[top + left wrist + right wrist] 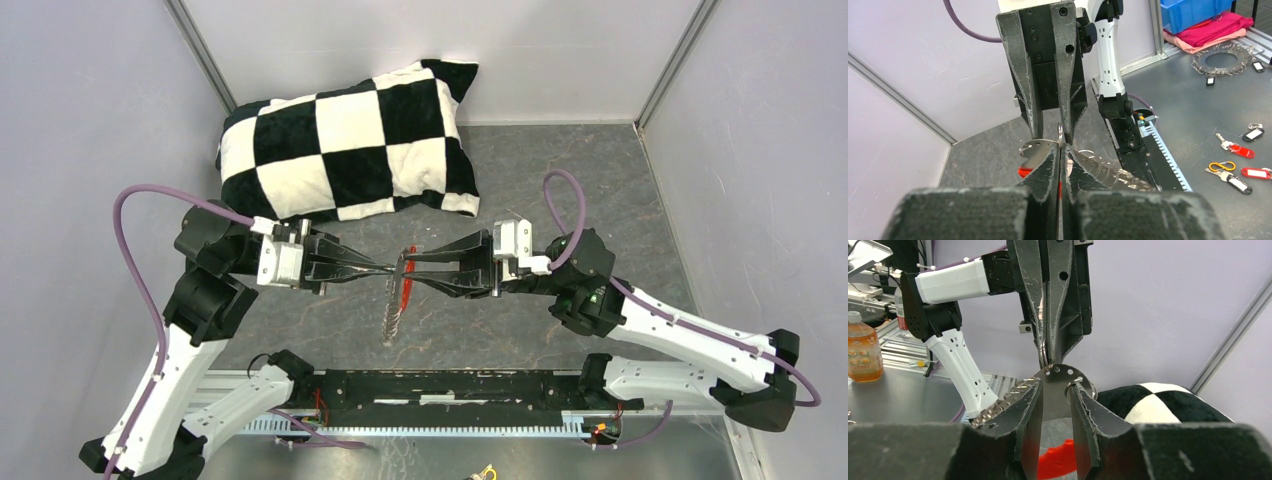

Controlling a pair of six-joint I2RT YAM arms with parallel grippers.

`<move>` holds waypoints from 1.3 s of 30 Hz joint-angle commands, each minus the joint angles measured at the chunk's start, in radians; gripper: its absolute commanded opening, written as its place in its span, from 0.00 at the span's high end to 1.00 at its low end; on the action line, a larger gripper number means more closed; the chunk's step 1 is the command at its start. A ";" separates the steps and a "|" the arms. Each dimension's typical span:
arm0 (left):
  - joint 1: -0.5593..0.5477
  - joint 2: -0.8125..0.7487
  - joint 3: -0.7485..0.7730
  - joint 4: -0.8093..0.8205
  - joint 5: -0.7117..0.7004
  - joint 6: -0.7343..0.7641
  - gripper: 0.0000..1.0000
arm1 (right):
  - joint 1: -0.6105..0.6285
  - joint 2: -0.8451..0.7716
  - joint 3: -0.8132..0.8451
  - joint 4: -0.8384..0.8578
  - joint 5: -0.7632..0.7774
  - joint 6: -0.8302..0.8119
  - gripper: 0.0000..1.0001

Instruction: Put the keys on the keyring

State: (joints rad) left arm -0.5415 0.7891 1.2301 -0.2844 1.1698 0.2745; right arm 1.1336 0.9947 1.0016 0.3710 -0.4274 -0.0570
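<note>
- Keyring (404, 287) of thin silvery chain, perforated metal disc and curved bright red fob is sitting mid-scene in the top view, over the grey table (560, 200), with its chain running toward the near edge; the left gripper (387, 269) and right gripper (410, 270) are meeting tip to tip on it; the left jaws are pressing together, the right jaws are standing narrowly apart; a black-and-white checkered pillow (350, 140) is lying behind them by the far wall.
- From the left wrist, the left gripper (1060, 155) is pinching a sliver of the keyring's metal between fully closed fingers; the disc (1035, 147) is showing just left of the tips and the chain (1108, 171) is draping off to the right; the right gripper (1050, 132) is pointing in from above, its fingers apart.
- From the right wrist, the right gripper (1057, 395) is flanking the disc (1058, 377) with a narrow gap; whether its pads are pressing the disc or only straddling it cannot be told; the left gripper (1044, 352) is clamping the keyring just above the disc; the red fob (1058, 465) is dangling below.
</note>
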 commanded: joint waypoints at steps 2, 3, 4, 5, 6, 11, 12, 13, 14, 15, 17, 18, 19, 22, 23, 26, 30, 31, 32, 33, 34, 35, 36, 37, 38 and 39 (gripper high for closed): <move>-0.005 -0.006 -0.010 0.115 -0.026 -0.117 0.98 | 0.004 0.013 0.027 0.081 -0.060 0.043 0.66; -0.005 -0.007 -0.012 0.121 -0.027 -0.123 0.98 | 0.004 0.015 0.028 0.082 -0.064 0.045 0.65; -0.005 -0.006 -0.013 0.126 -0.027 -0.126 0.98 | 0.005 0.015 0.026 0.082 -0.064 0.045 0.65; -0.005 -0.006 -0.014 0.130 -0.029 -0.131 0.98 | 0.005 0.015 0.026 0.082 -0.060 0.046 0.64; -0.005 -0.007 -0.015 0.137 -0.031 -0.136 0.98 | 0.005 0.015 0.025 0.082 -0.054 0.045 0.64; -0.004 -0.005 -0.024 0.154 -0.037 -0.164 0.98 | 0.005 0.010 0.021 0.108 -0.028 0.051 0.63; -0.005 -0.006 -0.028 0.154 -0.038 -0.165 0.98 | 0.005 0.011 0.023 0.112 -0.028 0.053 0.63; -0.005 -0.009 -0.032 0.154 -0.043 -0.166 0.98 | 0.004 0.012 0.027 0.113 -0.028 0.054 0.63; -0.005 -0.010 -0.035 0.154 -0.044 -0.165 0.98 | 0.004 0.011 0.031 0.110 -0.030 0.054 0.63; -0.005 -0.013 -0.039 0.153 -0.048 -0.166 0.98 | 0.005 0.008 0.036 0.098 -0.025 0.048 0.62; -0.005 -0.017 -0.044 0.154 -0.052 -0.173 0.98 | 0.005 -0.013 0.035 0.085 -0.005 0.037 0.61; -0.005 -0.017 -0.047 0.154 -0.054 -0.173 0.98 | 0.004 -0.023 0.030 0.085 0.003 0.034 0.60; -0.005 -0.021 -0.049 0.155 -0.056 -0.175 0.98 | 0.004 -0.032 0.027 0.085 0.007 0.034 0.59; -0.005 -0.022 -0.058 0.158 -0.061 -0.179 0.98 | 0.004 -0.032 0.033 0.078 0.004 0.036 0.56; -0.005 -0.021 -0.059 0.161 -0.062 -0.182 0.98 | 0.005 -0.029 0.037 0.073 0.000 0.037 0.55; -0.005 -0.019 -0.063 0.176 -0.069 -0.198 0.98 | 0.005 -0.021 0.043 0.066 -0.013 0.039 0.54; -0.005 -0.017 -0.063 0.182 -0.074 -0.208 0.98 | 0.005 0.000 0.047 0.074 -0.034 0.052 0.55; -0.005 -0.018 -0.064 0.180 -0.074 -0.208 0.98 | 0.006 0.008 0.051 0.076 -0.039 0.055 0.57; -0.005 -0.017 -0.065 0.180 -0.076 -0.209 0.98 | 0.006 0.014 0.056 0.076 -0.042 0.055 0.58; -0.005 -0.017 -0.066 0.181 -0.075 -0.210 0.98 | 0.006 0.021 0.060 0.077 -0.043 0.055 0.60; -0.005 -0.017 -0.067 0.181 -0.075 -0.211 0.98 | 0.006 0.024 0.062 0.077 -0.041 0.055 0.61; -0.005 -0.017 -0.067 0.181 -0.075 -0.211 0.98 | 0.006 0.026 0.064 0.078 -0.038 0.055 0.62; -0.005 -0.017 -0.069 0.182 -0.075 -0.211 0.98 | 0.006 0.027 0.065 0.081 -0.036 0.055 0.64; -0.005 -0.020 -0.070 0.182 -0.076 -0.211 0.98 | 0.006 0.028 0.065 0.084 -0.034 0.055 0.66; -0.005 -0.020 -0.073 0.181 -0.076 -0.211 0.98 | 0.006 0.028 0.064 0.087 -0.031 0.055 0.68; -0.005 -0.021 -0.075 0.181 -0.076 -0.211 0.98 | 0.007 0.028 0.064 0.090 -0.029 0.055 0.70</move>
State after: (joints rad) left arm -0.5457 0.7757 1.1610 -0.1463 1.1042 0.1173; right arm 1.1351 1.0248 1.0183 0.4244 -0.4545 -0.0120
